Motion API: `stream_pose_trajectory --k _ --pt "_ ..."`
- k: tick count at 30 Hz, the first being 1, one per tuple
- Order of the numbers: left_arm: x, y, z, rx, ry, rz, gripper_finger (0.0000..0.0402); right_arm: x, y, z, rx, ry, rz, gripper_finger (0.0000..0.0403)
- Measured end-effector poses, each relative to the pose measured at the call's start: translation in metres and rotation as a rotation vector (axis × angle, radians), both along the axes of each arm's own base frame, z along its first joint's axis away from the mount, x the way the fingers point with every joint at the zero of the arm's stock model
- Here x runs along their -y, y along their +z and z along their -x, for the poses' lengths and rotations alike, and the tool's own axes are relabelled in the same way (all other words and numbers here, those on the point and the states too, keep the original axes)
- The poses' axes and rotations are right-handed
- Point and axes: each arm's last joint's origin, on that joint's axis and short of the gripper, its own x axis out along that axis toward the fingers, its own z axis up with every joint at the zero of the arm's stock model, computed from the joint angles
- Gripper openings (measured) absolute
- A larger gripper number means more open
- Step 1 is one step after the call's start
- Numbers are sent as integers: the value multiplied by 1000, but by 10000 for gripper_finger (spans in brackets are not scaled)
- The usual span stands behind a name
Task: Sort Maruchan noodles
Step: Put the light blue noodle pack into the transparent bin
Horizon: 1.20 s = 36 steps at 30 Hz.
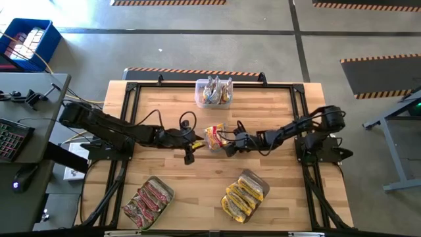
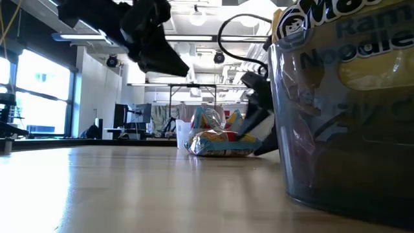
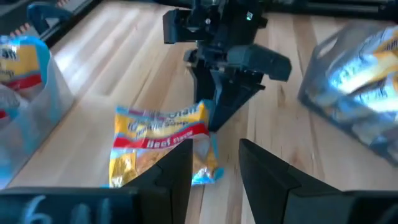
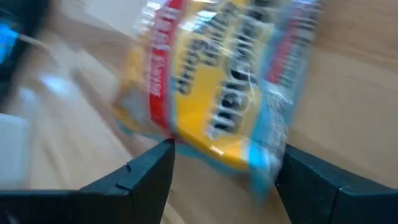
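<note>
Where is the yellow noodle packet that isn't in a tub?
From above, the yellow noodle packet lies mid-table between the left gripper and right gripper.

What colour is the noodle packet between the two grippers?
Yellow noodle packet with a red band and blue edges; clearest in the left wrist view.

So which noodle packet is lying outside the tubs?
The yellow beef-flavour packet at the table's middle, between the left claw and the right claw. All other packets sit inside the three clear tubs.

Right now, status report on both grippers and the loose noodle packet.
Right gripper open, straddling the loose packet mid-table. Left gripper open beside it, empty. Nothing in the way.
</note>
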Motion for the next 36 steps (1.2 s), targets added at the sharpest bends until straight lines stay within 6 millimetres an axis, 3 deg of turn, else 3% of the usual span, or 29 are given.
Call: stream_pose_trajectory --k 5,8,11,18,24,29,36 --pt "0 3 3 -1 3 5 119 0 -11 -14 91 18 44 249" --pt "-1 4 3 4 9 16 119 0 -17 -19 120 26 128 226" --pt "-1 2 4 -10 16 28 119 2 -21 -20 113 7 213 176" --pt "-8 -1 5 -42 7 100 119 4 -18 -21 98 55 404 16" --pt "-17 0 6 -144 -26 90 120 3 -8 -28 148 192 578 24" --pt "-21 17 5 -257 -32 43 120 -5 4 -42 128 351 784 4" --pt "-20 41 0 -257 -36 56 120 -25 29 -70 -18 602 1084 1"
